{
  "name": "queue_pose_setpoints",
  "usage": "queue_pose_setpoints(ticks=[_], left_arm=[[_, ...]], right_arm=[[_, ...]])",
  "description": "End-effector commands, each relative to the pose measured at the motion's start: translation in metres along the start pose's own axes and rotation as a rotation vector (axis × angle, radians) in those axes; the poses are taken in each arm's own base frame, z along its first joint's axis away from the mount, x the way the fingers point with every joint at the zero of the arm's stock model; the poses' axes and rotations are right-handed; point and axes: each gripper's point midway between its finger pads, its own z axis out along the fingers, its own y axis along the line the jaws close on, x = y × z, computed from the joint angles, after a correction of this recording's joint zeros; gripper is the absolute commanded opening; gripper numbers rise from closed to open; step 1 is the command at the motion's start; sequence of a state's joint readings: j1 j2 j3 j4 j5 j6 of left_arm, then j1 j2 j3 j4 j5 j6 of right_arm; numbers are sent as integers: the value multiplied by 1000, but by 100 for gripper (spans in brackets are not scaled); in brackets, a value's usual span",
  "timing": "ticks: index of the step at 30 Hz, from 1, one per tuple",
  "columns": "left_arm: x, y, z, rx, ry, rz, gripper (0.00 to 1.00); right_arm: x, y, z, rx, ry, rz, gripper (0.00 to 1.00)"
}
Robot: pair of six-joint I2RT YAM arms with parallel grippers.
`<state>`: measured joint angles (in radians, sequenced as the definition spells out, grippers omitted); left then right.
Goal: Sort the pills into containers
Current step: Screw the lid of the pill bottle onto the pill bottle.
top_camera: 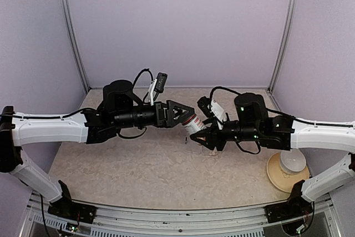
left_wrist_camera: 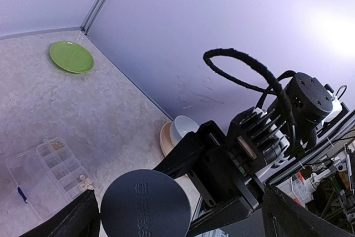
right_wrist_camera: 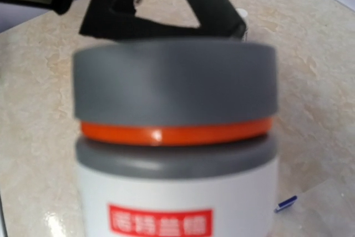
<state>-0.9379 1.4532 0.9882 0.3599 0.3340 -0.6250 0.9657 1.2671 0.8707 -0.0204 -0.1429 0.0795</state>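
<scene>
Above the marbled tabletop, your right gripper is clamping a tilted pill bottle, left gripper gaping around its grey cap; uncapping risks spilling its contents.

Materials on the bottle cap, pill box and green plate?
Bottle cap: probably matte grey plastic; dull surface, no glare, moulded lettering on top.
Pill box: clear glossy plastic; the tabletop shows through its walls.
Green plate: smooth, even green; plastic or glazed ceramic, cannot tell.

Clear pill box, flat, dark blue strip (tiny) beside its compartments
</scene>
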Motion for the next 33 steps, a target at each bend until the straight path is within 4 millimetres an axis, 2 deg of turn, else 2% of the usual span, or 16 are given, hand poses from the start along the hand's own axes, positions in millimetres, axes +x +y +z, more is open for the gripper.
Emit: queue_pose_setpoints(ticks=[1, 6, 14, 25, 33], left_arm=[[-8, -20, -5, 72, -29, 23, 99], [-7, -20, -4, 72, -28, 21, 99], [-6, -11, -4, 23, -29, 21, 99], [-4, -18, -5, 68, -27, 17, 99], [-4, -33, -6, 149, -29, 15, 99]], right_arm=[[-21, 1, 0, 8, -63, -5, 12], [-21, 4, 2, -9, -65, -9, 12], [-34, 2, -11, 12, -118, -16, 12], [-24, 1, 2, 9, -78, -8, 12], [-15, 12, 19, -42, -46, -8, 12]])
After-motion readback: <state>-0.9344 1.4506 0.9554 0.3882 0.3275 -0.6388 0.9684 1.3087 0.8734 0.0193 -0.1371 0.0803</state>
